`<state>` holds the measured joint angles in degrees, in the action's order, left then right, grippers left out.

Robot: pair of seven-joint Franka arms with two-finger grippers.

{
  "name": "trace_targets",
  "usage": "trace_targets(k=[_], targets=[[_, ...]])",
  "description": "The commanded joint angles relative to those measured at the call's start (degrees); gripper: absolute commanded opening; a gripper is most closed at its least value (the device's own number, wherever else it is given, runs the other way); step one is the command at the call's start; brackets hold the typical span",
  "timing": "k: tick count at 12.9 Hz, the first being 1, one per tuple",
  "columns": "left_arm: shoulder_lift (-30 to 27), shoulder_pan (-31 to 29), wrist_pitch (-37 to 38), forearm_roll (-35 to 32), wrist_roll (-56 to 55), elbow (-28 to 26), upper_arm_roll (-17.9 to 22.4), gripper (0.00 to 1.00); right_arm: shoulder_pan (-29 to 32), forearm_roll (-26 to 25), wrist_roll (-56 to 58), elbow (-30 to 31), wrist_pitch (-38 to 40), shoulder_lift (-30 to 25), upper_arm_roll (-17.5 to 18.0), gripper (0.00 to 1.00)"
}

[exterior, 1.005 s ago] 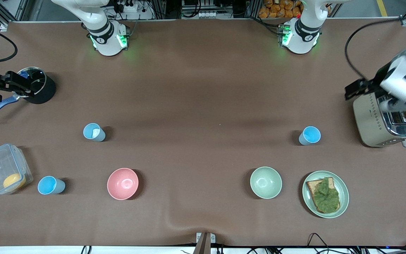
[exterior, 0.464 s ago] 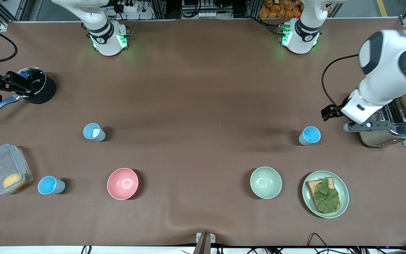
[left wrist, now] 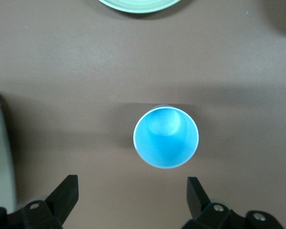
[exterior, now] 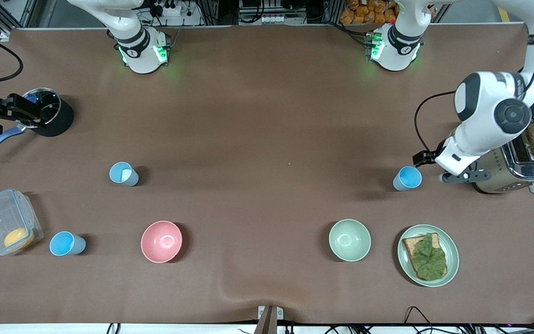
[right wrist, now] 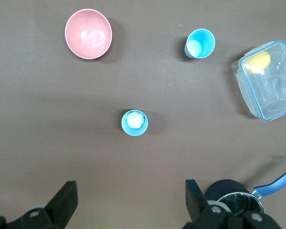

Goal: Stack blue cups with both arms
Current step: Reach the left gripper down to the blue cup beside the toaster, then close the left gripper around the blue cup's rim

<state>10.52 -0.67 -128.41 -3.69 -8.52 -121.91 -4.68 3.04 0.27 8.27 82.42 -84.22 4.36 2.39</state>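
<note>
now left gripper jaws wide, empty, above blue cup beside toaster; right gripper jaws wide, empty, above black pot.

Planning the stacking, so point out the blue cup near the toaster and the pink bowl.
small light-blue cup near the toaster (exterior: 408, 177), front view, bright inside bottom.
round pink bowl (exterior: 161, 241), front view, inner centre.
</note>
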Motion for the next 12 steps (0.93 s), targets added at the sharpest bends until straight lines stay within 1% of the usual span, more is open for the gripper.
trace_targets(k=[1, 6, 12], targets=[[3.8, -0.4, -3.9, -0.5, 0.4, 0.5, -0.3, 1.00, 0.3, -0.5, -0.8, -1.2, 0.8, 0.7, 0.0, 1.00], [8.1, -0.5, -7.3, -0.5, 0.4, 1.7, -0.3, 1.00, -0.4, -0.7, -0.7, -1.5, 0.4, 0.7, 0.2, 1.00], [9.8, -1.1, -9.1, -0.5, 0.6, 1.7, -0.3, 1.00, -0.9, -0.6, -0.7, -1.5, 0.5, 0.6, 0.3, 1.00]])
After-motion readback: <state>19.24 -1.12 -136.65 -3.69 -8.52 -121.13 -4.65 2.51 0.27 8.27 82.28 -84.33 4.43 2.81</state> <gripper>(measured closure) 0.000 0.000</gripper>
